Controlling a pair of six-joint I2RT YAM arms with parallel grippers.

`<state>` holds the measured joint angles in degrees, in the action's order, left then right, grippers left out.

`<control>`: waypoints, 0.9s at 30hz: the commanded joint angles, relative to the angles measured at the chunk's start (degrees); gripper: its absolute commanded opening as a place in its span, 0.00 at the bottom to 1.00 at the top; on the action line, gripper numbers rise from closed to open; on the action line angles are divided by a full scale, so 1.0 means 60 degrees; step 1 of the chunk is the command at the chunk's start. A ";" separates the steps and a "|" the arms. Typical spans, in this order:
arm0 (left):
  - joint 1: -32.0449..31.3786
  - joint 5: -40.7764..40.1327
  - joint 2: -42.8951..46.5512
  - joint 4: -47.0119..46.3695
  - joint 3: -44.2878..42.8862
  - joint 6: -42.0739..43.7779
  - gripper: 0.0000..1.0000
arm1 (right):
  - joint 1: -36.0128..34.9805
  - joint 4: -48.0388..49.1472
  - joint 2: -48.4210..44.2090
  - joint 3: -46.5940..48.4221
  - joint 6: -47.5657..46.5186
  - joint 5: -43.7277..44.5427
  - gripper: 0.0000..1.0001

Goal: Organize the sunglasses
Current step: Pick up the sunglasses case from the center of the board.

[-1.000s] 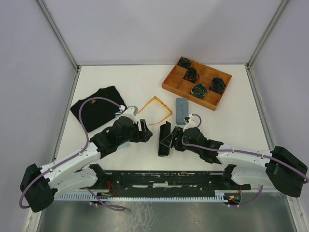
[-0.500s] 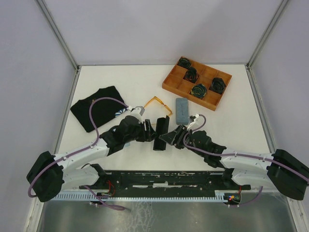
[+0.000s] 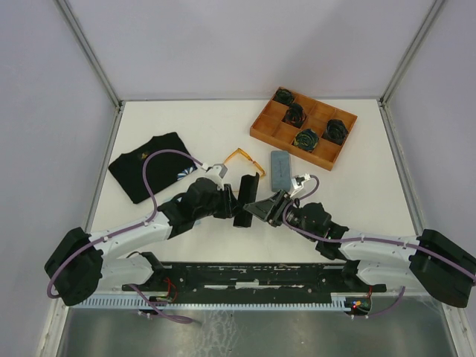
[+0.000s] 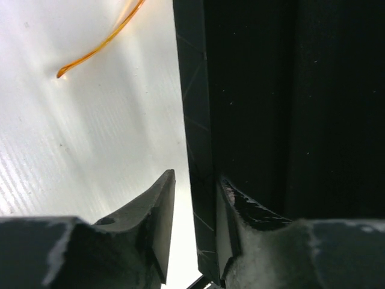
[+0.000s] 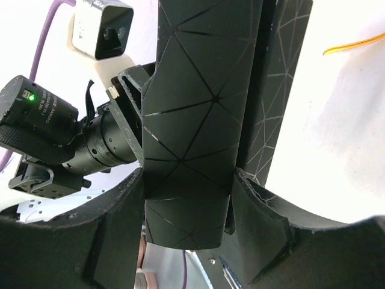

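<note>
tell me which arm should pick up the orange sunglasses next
Left, probably. The orange sunglasses lie just beyond the left gripper, which only straddles one edge of the black case with a gap showing. The right gripper is clamped on that case and sits farther from them.

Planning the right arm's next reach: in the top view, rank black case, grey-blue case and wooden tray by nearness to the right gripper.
1. black case: in the right gripper, table centre.
2. grey-blue case: just behind it.
3. wooden tray: far right corner.
</note>
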<state>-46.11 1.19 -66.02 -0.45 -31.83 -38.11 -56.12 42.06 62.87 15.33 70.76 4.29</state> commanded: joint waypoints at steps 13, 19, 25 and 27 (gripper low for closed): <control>-0.0040 -0.0509 0.0353 0.0261 -0.0495 0.0273 0.03 | 0.0013 0.3574 0.0148 -0.0689 -0.0574 -0.0356 0.69; -0.0052 -0.1168 0.0643 0.1162 -0.0903 0.0771 0.03 | 0.0015 0.3475 -0.0020 -0.0950 -0.0863 -0.0030 0.84; -0.0049 -0.2099 0.0661 0.2124 -0.1303 0.1405 0.03 | 0.0021 0.4336 -0.0770 -0.1355 -0.1437 0.0301 0.93; -0.0040 -0.2241 0.0661 0.2266 -0.1349 0.1512 0.03 | 0.0011 0.4443 -0.1152 -0.1379 -0.1682 0.0328 0.93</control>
<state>-46.57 -7.66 -63.59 11.20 -36.73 -33.26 -56.12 60.62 60.10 7.46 64.49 4.91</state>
